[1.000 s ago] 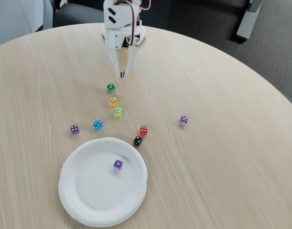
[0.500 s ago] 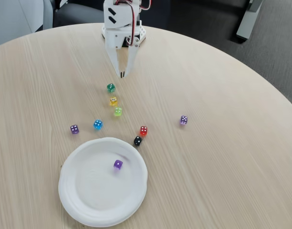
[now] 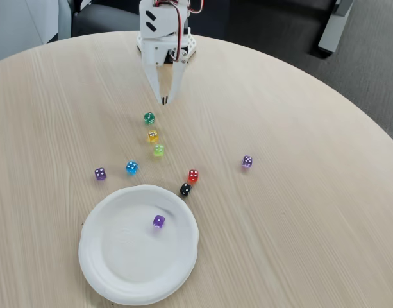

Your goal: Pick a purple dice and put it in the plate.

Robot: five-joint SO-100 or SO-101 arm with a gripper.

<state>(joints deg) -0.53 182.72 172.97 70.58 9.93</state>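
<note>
End effector (image 3: 164, 101) pointed down near the far edge of the desk (image 3: 299, 212), white fingers drawn together at the tips, nothing held between them. Hangs just beyond the green die (image 3: 149, 118), apart from it.

Purple dice (image 3: 158, 221) lying inside the plate (image 3: 103, 269), a little right of the plate's middle in the fixed view, resting on the flat white bottom, well apart from the end effector. Plate sitting at the near side of the desk, round, white, shallow rim.

Just outside the plate's far right rim: black die (image 3: 184, 189), close to the rim but whether touching cannot be told, and red die (image 3: 193, 175) just beyond the black one. Beyond the plate's far left: blue die (image 3: 131, 167), and further left a second purple die (image 3: 100, 174). Running in a short line from the plate toward the end effector: light green die (image 3: 158, 149), yellow die (image 3: 152, 136), then the green die. Off to the right, well apart from the rest, a third purple die (image 3: 247, 162).

Light wood-grain desk, round edge; dark floor behind at the top right.
</note>
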